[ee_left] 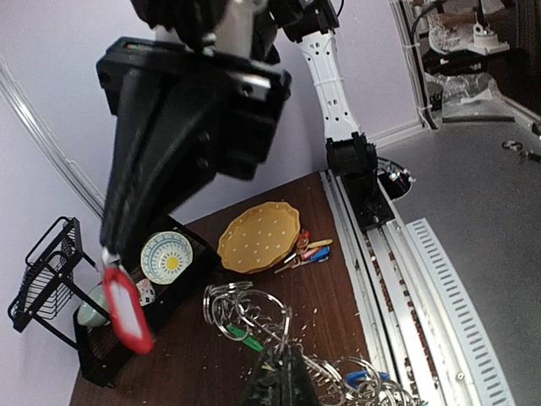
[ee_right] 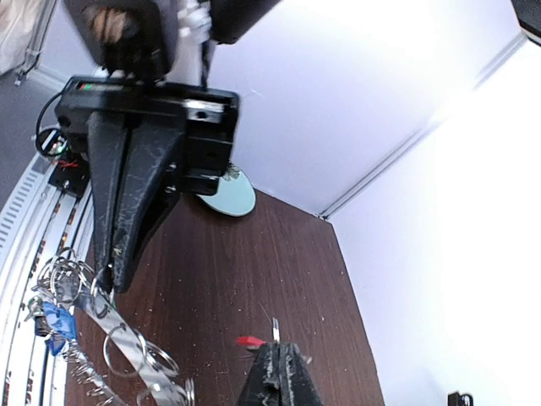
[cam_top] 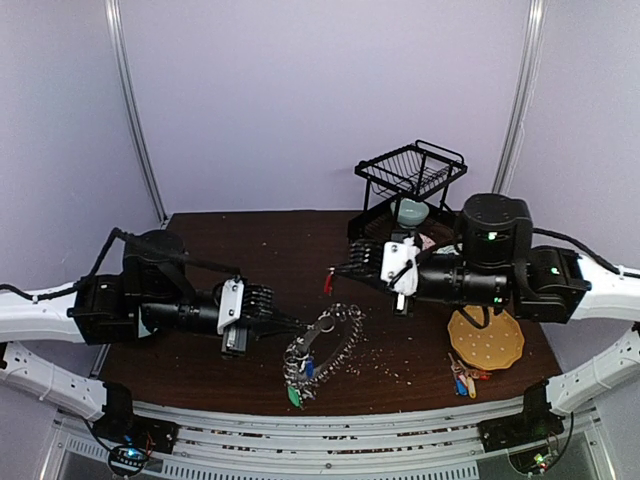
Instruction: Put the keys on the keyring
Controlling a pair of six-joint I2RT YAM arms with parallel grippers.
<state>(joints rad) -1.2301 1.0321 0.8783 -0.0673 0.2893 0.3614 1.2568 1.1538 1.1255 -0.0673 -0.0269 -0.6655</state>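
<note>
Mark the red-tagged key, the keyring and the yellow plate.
red-tagged key (ee_left: 128,315), left wrist view, on its red plastic tag.
keyring (cam_top: 347,340), top view, on its loop-strung right rim.
yellow plate (cam_top: 486,340), top view, middle of its face.

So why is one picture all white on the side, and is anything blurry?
Right wrist view: glare washes the wall white on the right. Left wrist view: the red key and the right claw holding it look soft, close to the lens. Top view: evenly lit.

Left tool (cam_top: 298,325) black, tapered; arm links (cam_top: 30,312) white; black cables (cam_top: 572,239).
</note>
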